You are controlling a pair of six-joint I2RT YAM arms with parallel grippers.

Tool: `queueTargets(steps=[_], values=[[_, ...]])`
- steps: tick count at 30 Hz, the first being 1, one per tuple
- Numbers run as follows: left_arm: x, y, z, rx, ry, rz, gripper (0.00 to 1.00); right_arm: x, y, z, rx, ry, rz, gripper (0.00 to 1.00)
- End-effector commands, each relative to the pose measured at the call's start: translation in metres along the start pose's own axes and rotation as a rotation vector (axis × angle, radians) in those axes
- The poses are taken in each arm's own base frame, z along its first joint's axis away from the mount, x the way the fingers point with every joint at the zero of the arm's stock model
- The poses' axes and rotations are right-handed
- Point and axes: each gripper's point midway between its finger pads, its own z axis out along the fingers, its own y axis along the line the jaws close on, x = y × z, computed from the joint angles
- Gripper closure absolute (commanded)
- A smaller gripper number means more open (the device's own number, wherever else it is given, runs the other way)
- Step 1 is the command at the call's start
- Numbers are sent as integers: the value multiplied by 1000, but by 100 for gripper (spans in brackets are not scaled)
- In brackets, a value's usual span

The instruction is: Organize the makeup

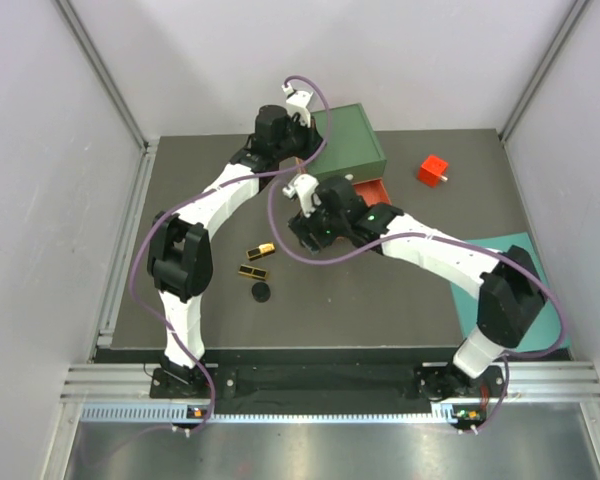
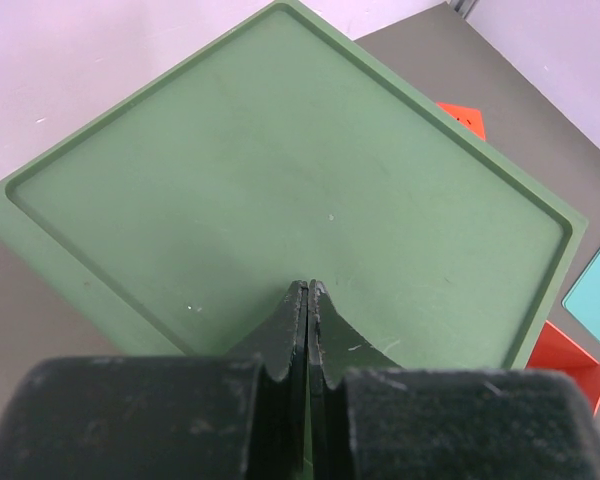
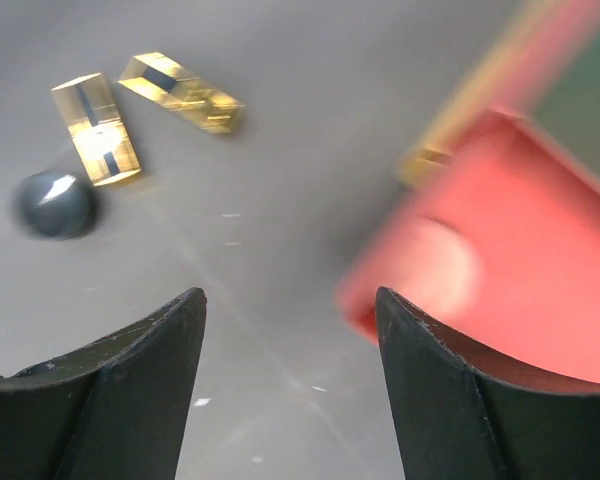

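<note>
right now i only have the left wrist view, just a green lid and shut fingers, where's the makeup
Observer: One gold-black case, a second gold-black case and a black disc lie loose on the table, nearer the arm bases than the green box.
Operator: right gripper got anything
Observer: No, the right gripper is open with nothing between its jaws.
Operator: that red bit at my lower right, is it the drawer
Observer: Yes, the red drawer stands pulled out of the box's near side.
</note>
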Motion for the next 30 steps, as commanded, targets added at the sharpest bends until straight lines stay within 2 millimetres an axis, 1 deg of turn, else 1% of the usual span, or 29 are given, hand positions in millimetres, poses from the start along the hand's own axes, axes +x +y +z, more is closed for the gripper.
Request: queueTargets(steps=[1, 2, 3, 4, 5, 6, 7, 8, 9, 14, 16, 17, 18, 19, 20, 21, 22, 23, 24, 25, 26, 28, 30], values=[[146, 30, -10, -101, 430, -96, 100, -7, 52, 11, -216, 35, -56, 32], [146, 30, -10, -101, 430, -96, 100, -14, 58, 12, -238, 28, -63, 32], [146, 30, -10, -101, 431, -97, 100, -10, 69, 18, -288, 46, -86, 32], [145, 29, -10, -101, 430, -96, 100, -6, 80, 17, -317, 72, -106, 32], [146, 29, -10, -101, 431, -97, 100, -11, 88, 17, -347, 64, -124, 31], [147, 30, -10, -102, 434, -99, 100, -7, 93, 21, -365, 78, -157, 30], [147, 29, -10, -102, 433, -102, 100, -3, 102, 21, -381, 96, -178, 29], [147, 29, -10, -103, 432, -105, 100, -6, 107, 20, -390, 93, -196, 27], [145, 29, -9, -101, 428, -105, 100, -2, 110, 24, -397, 110, -223, 26], [145, 30, -9, -106, 429, -114, 100, -4, 139, 23, -457, 110, -270, 24], [146, 30, -8, -105, 432, -116, 100, 3, 150, 28, -474, 134, -294, 24], [146, 29, -9, -104, 433, -119, 100, 0, 155, 29, -484, 133, -305, 24], [148, 29, -9, -103, 436, -120, 100, 8, 159, 35, -492, 160, -309, 24], [149, 30, -9, -104, 439, -122, 100, 10, 165, 37, -500, 171, -315, 24], [149, 29, -9, -103, 439, -124, 100, 4, 167, 40, -498, 165, -313, 24], [150, 29, -9, -100, 442, -127, 100, 16, 168, 48, -496, 212, -297, 24], [150, 28, -9, -99, 441, -127, 100, 18, 171, 51, -502, 228, -296, 25], [152, 28, -9, -98, 444, -130, 100, 18, 174, 59, -505, 241, -286, 27], [153, 28, -9, -99, 447, -132, 100, 22, 174, 62, -506, 261, -278, 28], [152, 28, -10, -97, 445, -132, 100, 19, 176, 64, -513, 256, -275, 29], [153, 28, -10, -97, 445, -133, 100, 25, 179, 70, -521, 270, -269, 29], [155, 28, -10, -96, 450, -135, 100, 25, 181, 73, -530, 273, -262, 30], [156, 28, -11, -98, 451, -135, 100, 29, 184, 77, -540, 286, -252, 31]])
